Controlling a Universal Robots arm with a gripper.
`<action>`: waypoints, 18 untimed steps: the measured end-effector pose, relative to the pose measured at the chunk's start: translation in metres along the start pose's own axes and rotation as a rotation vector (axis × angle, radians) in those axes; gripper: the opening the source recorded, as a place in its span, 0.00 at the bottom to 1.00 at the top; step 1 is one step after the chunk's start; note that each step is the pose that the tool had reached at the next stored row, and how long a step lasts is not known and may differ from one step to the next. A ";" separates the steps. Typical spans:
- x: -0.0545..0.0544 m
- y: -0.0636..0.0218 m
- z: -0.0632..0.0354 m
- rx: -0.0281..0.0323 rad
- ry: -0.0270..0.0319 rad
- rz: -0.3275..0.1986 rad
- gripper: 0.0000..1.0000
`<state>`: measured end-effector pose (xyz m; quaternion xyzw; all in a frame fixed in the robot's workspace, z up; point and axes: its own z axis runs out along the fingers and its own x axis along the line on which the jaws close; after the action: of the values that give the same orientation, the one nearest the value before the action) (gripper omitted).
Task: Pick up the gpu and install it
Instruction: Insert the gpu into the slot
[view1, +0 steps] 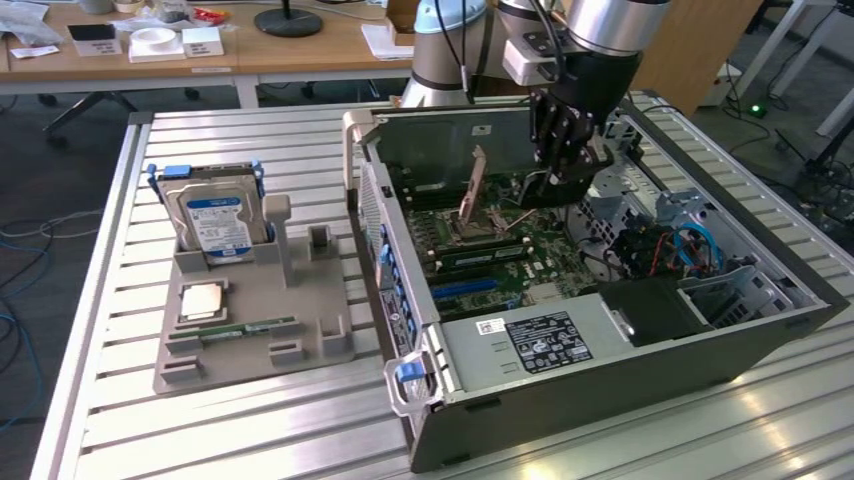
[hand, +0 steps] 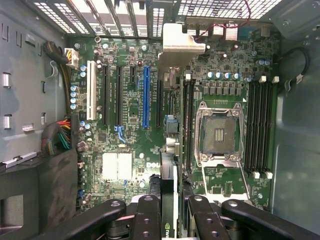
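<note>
- Dark gpu (hand: 168, 180), held edge-on over the motherboard (hand: 125, 145) inside the case, is best kept upright and lined up along a long slot.
- Its silvery bracket (hand: 182, 40) should be kept aimed at the rear openings.
- Jaws of the gripper (hand: 172, 202) are closed partway, pinching the gpu.

Case (view1: 601, 400) on table (view1: 240, 420), exterior view's right of drive holder (view1: 234, 350); gpu (hand: 168, 195) between fingers (hand: 147, 220), above motherboard (hand: 130, 135).
</note>
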<state>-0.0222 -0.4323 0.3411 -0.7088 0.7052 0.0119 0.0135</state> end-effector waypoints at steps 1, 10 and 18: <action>0.000 0.0000 0.0000 -0.0001 0.0001 0.000 0.26; 0.000 0.0000 0.0008 -0.0001 0.0001 0.000 0.26; 0.000 0.0000 0.0015 -0.0001 0.0002 0.000 0.26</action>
<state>-0.0222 -0.4323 0.3396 -0.7088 0.7052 0.0119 0.0134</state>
